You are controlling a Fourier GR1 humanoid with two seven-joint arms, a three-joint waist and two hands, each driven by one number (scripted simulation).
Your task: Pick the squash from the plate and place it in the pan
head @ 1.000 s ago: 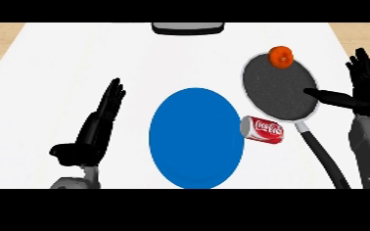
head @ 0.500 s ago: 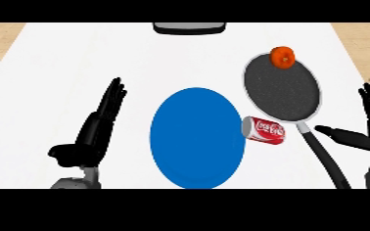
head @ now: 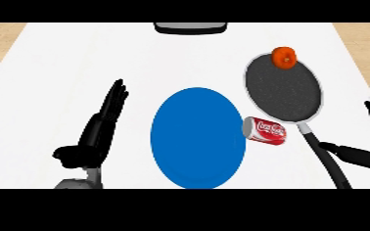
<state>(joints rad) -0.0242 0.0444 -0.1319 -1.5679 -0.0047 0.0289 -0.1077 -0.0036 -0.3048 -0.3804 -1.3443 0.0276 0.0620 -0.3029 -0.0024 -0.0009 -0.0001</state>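
An orange squash lies at the far rim of the dark round pan, at the right of the counter. The pan's black handle runs down toward the lower right. The blue plate in the middle carries nothing. My left hand rests open at the lower left, fingers straight and pointing up, apart from the plate. Of my right hand only a thumb and a bit of finger show at the right edge, beside the pan handle, holding nothing.
A red soda can lies on its side between the plate and the pan handle. A dark grey object sits at the counter's far edge. A wooden floor shows past the counter's corners.
My right hand has pulled back from beside the pan, down and to the right, until it is almost out of view. The squash, pan, can and left hand have not moved.
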